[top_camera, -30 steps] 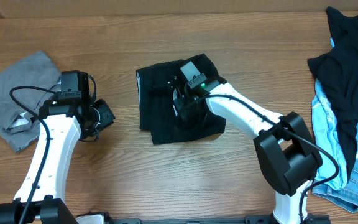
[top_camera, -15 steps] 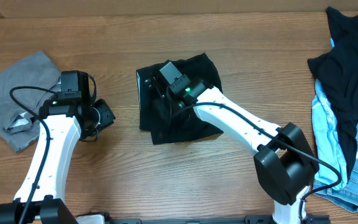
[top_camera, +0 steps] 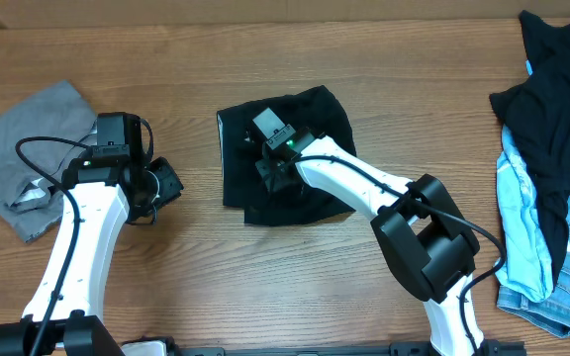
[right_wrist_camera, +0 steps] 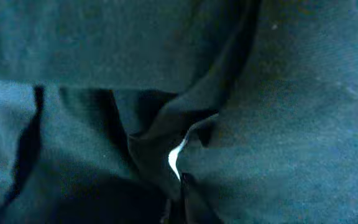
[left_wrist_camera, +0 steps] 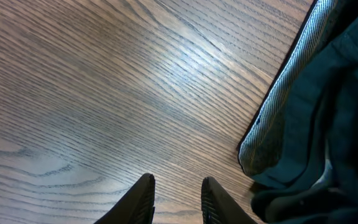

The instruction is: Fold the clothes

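My right tool (top_camera: 271,172) is closed fully on a fold of the black shorts (top_camera: 310,198) lying at the centre of the surface (top_camera: 394,69), while my left tool (left_wrist_camera: 178,200), left of the shorts, stands slightly open and empty.

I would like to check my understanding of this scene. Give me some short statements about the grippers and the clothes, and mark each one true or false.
1. The right gripper is down on the black shorts, shut on a fold of the cloth. True.
2. The left gripper holds the grey garment. False: it is open and empty, above the bare table.
3. The grey garment lies near the left arm, apart from the black shorts. True.
4. The black shorts lie on top of the pile of clothes. False: they lie alone in the middle of the table; the pile is at the right edge.
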`<state>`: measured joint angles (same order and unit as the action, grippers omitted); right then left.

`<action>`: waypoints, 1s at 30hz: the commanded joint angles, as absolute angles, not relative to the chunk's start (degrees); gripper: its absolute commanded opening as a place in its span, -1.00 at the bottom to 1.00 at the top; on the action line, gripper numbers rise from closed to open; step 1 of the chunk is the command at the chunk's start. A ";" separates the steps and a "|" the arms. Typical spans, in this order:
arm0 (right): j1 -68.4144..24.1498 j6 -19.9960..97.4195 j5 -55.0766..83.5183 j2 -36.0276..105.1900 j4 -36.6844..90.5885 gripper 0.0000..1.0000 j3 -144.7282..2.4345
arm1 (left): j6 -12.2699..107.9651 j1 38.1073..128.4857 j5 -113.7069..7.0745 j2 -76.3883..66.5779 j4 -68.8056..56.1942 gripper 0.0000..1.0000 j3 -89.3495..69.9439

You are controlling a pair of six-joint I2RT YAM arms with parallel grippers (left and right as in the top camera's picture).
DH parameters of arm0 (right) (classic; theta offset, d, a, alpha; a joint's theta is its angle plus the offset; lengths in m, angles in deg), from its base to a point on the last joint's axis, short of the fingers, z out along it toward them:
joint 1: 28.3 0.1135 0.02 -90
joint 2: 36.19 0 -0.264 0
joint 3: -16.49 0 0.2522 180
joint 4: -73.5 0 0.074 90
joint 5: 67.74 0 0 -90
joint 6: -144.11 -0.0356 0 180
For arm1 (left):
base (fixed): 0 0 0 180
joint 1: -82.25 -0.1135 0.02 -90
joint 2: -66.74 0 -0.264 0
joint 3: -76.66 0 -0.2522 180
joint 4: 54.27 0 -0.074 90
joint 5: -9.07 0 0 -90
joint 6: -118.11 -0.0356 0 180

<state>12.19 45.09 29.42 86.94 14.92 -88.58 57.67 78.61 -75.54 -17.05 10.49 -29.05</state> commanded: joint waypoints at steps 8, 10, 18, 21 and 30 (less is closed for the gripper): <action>14.45 48.77 32.50 83.38 4.41 -0.92 -107.31 | 56.36 78.41 -75.13 -16.02 9.99 -0.42 -28.65; 15.41 48.81 32.48 83.38 4.04 -0.92 -107.29 | 56.36 78.41 -75.13 -16.02 9.99 -0.42 -28.65; 14.69 50.06 32.11 83.38 2.85 -0.92 -107.29 | 56.34 78.41 -75.13 -16.02 10.01 -0.42 -28.65; 13.18 50.08 32.11 83.38 2.79 -0.92 -107.29 | 56.34 78.41 -75.13 -16.02 10.01 -0.42 -28.65; 12.15 50.03 32.07 83.38 1.98 -0.88 -107.27 | 56.34 78.41 -75.13 -16.02 10.01 -0.42 -28.65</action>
<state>12.22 49.86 32.09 85.56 2.00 -105.80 57.67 78.61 -75.57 -17.02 10.12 -29.05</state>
